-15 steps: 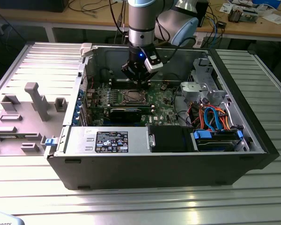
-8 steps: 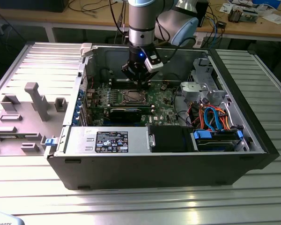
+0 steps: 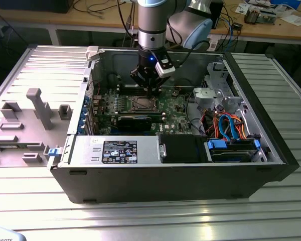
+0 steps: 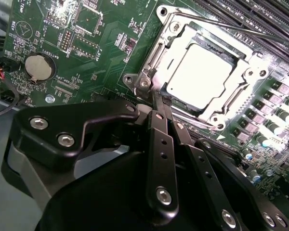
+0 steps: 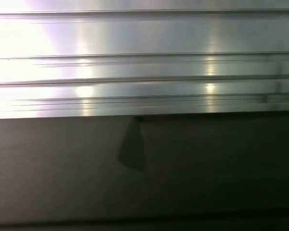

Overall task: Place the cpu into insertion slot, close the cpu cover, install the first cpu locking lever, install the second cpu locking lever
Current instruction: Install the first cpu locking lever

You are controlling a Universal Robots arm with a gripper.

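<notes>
While poised over the green motherboard (image 4: 101, 53), black gripper (image 4: 156, 98) with jaws clenched together, grasping nothing, tips just beside thin silvery metal cpu cover (image 4: 159, 53), closed over flat silver-grey square cpu (image 4: 198, 72) seated in its socket.

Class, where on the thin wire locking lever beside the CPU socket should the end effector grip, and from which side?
Probably pinch across the locking lever, coming from above: it is a thin straight rod lying alongside the cpu cover.
</notes>
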